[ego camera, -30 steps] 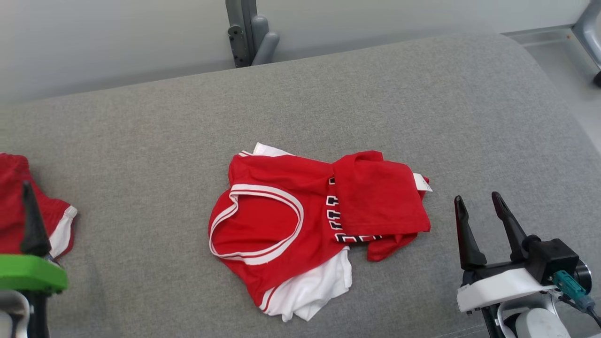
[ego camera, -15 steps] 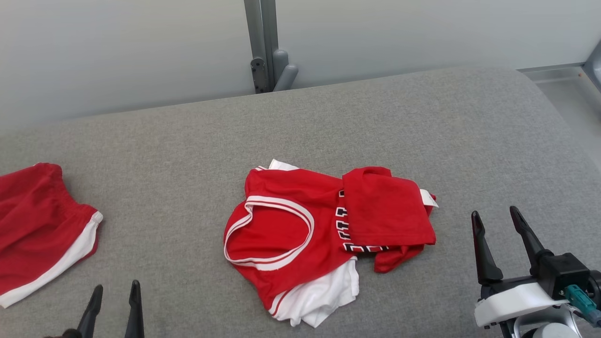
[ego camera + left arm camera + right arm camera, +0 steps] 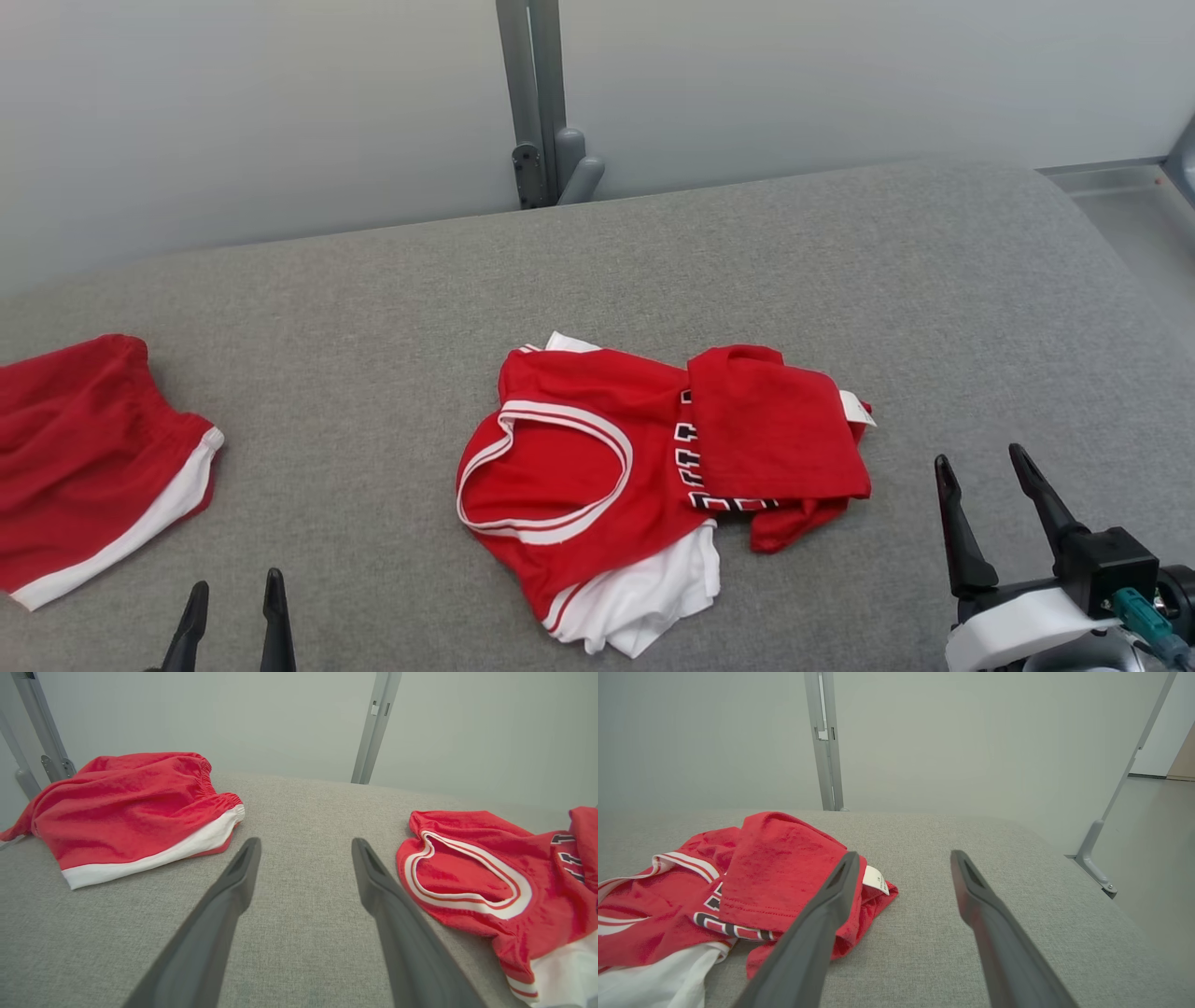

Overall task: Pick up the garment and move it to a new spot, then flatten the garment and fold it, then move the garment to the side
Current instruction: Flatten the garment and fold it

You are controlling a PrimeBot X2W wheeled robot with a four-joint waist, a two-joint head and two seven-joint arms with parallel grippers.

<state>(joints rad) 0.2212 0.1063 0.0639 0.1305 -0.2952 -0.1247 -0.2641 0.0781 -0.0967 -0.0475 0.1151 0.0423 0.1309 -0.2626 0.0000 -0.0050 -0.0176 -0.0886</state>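
The garment (image 3: 644, 467) is a crumpled red jersey with white trim and black-and-white lettering, lying mid-surface on the grey padded table (image 3: 747, 261). Its bottom part is folded over itself, with a white tag at the right. The left wrist view has the jersey (image 3: 490, 882) at right, and the right wrist view has it (image 3: 738, 891) at left. My left gripper (image 3: 235, 593) is open at the bottom left, fingers apart over bare fabric (image 3: 303, 847). Open and empty too, my right gripper (image 3: 980, 457) hovers just right of the jersey (image 3: 901, 856).
Red shorts with a white band (image 3: 84, 467) lie at the left edge of the table (image 3: 131, 807). A grey metal post (image 3: 541, 103) stands behind the table against a pale wall. The table's right edge curves down to the floor (image 3: 1148, 868).
The head camera has tilted up, so everything sits lower in the picture. My left gripper has dropped low, from a raised green-mounted pose to only its fingertips showing at the bottom.
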